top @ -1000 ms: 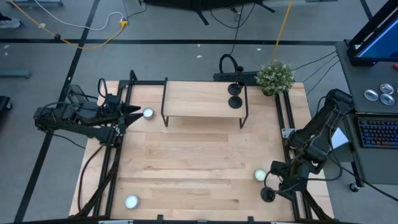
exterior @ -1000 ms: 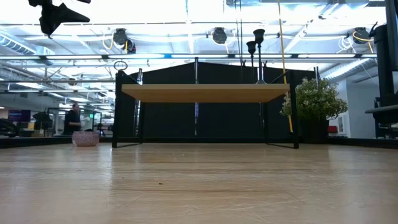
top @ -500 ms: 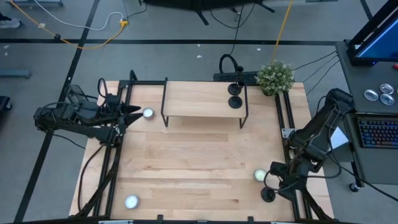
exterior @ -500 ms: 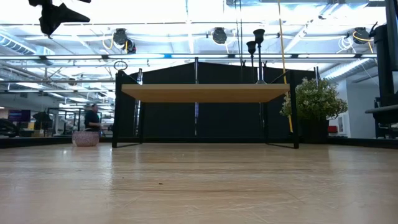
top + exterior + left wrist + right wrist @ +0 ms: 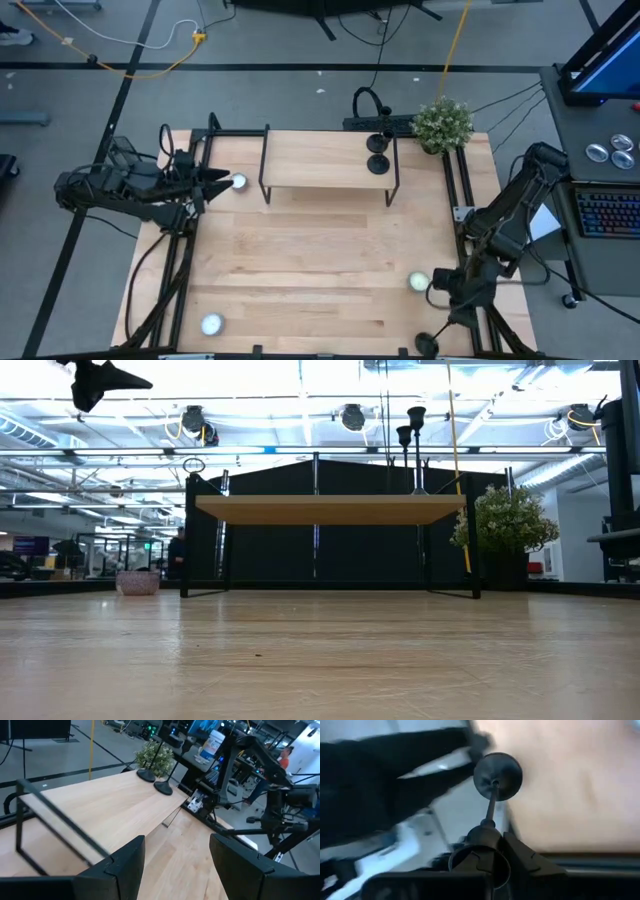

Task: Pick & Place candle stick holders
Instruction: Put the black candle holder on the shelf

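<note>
Two black candle stick holders stand on their disc bases on the raised wooden shelf; they also show in the low view and the left wrist view. The third holder is in my right gripper, which is shut on it at the table's near right corner. My left gripper is open and empty above the table's far left, left of the shelf; its fingers stand wide apart in the left wrist view. My right gripper pinches the top end of the holder's thin stem between its two fingers. The stem runs straight out past the fingertips, along them. The disc base is at the far end, lifted clear and tipped, toward the table's near edge.
Three round white lights lie on the table: far left, near left and near right, close to my right gripper. A potted plant stands at the far right corner. Black frame rails run along both table sides.
My right gripper has moved toward the table's near edge with the third holder; the disc base has swung from beside the near right light to the near right corner. The right wrist view is blurred by the motion.
</note>
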